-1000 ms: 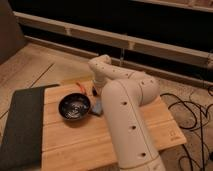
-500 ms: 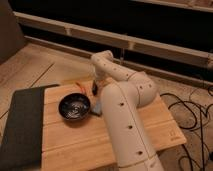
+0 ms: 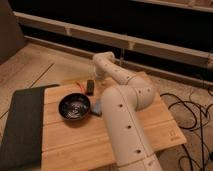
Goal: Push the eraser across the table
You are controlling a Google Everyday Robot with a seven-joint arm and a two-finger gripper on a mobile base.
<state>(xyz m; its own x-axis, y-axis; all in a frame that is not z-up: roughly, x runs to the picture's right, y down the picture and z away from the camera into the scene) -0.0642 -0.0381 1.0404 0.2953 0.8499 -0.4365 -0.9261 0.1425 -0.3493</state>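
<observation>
Since 1.0 s ago the wrist end of the arm has edged right and toward the far side. The bowl and mat have not shifted.

Gripper: pale, pointing down over the far part of the table, close to the far edge. Open or closed: cannot tell. No sign that it holds anything.

Just left of the gripper lies 1 thin orange-red sliver, not identified. Nearer the camera is 1 dark bowl, upright.

Eraser: taken, with some doubt, to be the small blue block just right of the bowl. It is partly hidden behind the arm. It lies apart from the gripper, on the near side of it.

Handling, as judgement: probably light and fairly stiff, likely with a soft face that drags on wood. No grasp is needed. Contact should be low on a broad side and centred, since an off-centre push would probably spin it. The bowl beside it leaves little room on the left.

Dark grey mat covers the left end of the table.
</observation>
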